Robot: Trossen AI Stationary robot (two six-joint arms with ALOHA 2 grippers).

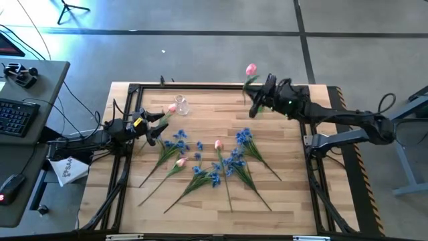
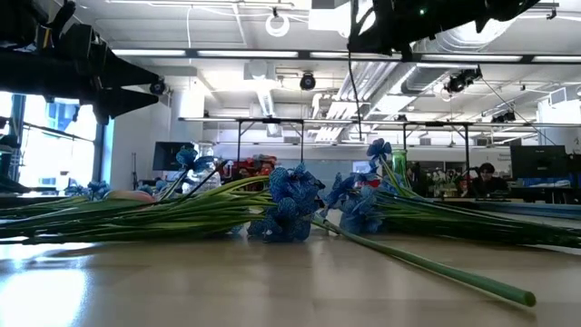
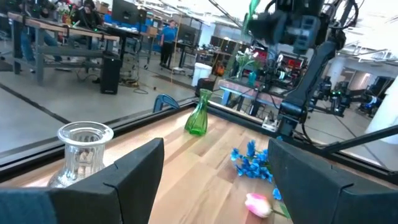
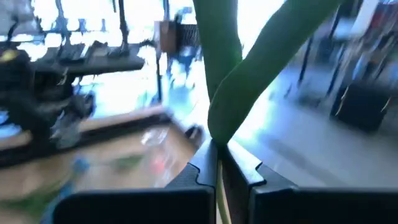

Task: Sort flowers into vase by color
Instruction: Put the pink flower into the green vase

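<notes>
My right gripper (image 1: pixel 259 99) is up over the table's far right part, shut on a pink tulip whose bud (image 1: pixel 251 68) sticks out past the far edge. A green glass vase (image 3: pixel 198 115) stands below that arm; the arm hides it in the high view. A clear glass vase (image 1: pixel 181 106) stands at far left, with a pink bud (image 1: pixel 172 107) lying beside it. My left gripper (image 1: pixel 157 125) hangs open just short of the clear vase (image 3: pixel 84 152). Several blue flowers (image 1: pixel 179 142) and pink tulips (image 1: pixel 219 144) lie flat across the table's middle. My right gripper pinches the tulip's green stem (image 4: pixel 217 140) between its two fingers, partway up the stem, just below the leaves. The fingers lie across the stem. The flower is lifted clear of the table, and its stem and bud rise beyond the fingers.
Loose stems (image 2: pixel 427 263) stretch toward the near edge, and blue blossom heads (image 2: pixel 289 211) are piled mid-table. Bare wood shows along the near edge (image 1: pixel 221 224) and at the table's far middle. A desk with a keyboard (image 1: pixel 17 117) stands left of the table.
</notes>
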